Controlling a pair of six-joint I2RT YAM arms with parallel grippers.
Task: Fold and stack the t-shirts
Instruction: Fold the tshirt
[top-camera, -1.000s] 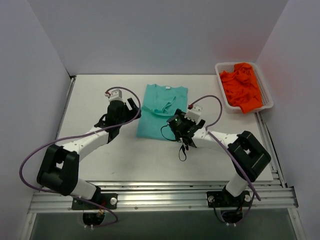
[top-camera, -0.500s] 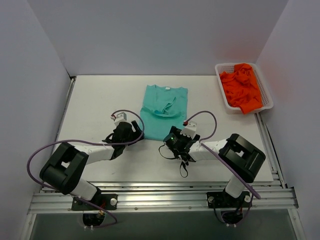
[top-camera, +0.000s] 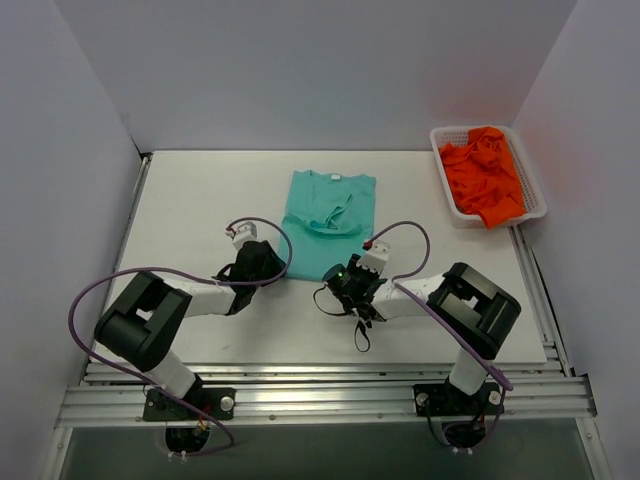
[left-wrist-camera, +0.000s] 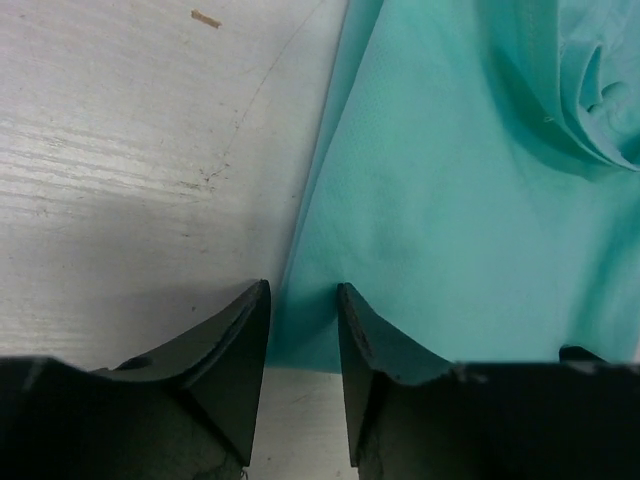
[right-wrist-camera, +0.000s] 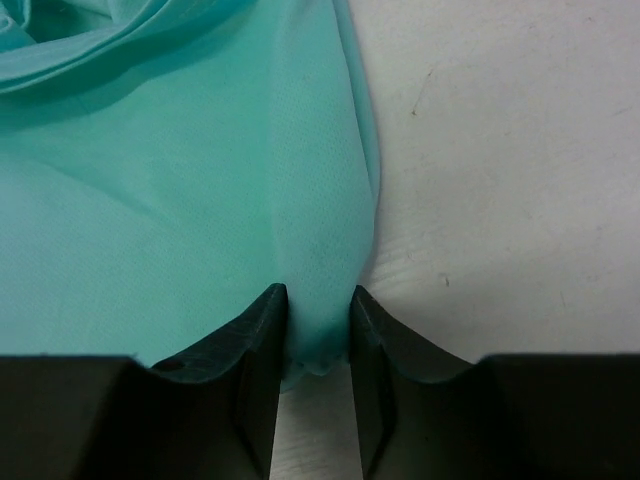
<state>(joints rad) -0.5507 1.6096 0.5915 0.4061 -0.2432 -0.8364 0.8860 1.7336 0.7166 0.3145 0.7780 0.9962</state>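
A teal-green t-shirt (top-camera: 330, 212) lies flat mid-table, neck label at the far end and a rumpled fold across its middle. My left gripper (top-camera: 276, 262) sits low at the shirt's near left corner. In the left wrist view its jaws (left-wrist-camera: 303, 300) stand narrow, with the teal hem (left-wrist-camera: 450, 180) between them. My right gripper (top-camera: 337, 268) is at the near right corner. The right wrist view shows its jaws (right-wrist-camera: 318, 300) pinching a bunched bit of teal cloth (right-wrist-camera: 180, 180). Orange t-shirts (top-camera: 485, 175) lie heaped at the back right.
A white slotted basket (top-camera: 537, 190) holds the orange shirts near the right wall. Both arms lie low over the near half of the white table (top-camera: 190, 200), cables looping above them. Grey walls close in the left, back and right.
Both grippers slid back toward the table's near edge to the shirt's near corners, dropped to the surface, and their jaws went from wide open to nearly closed around the hem.
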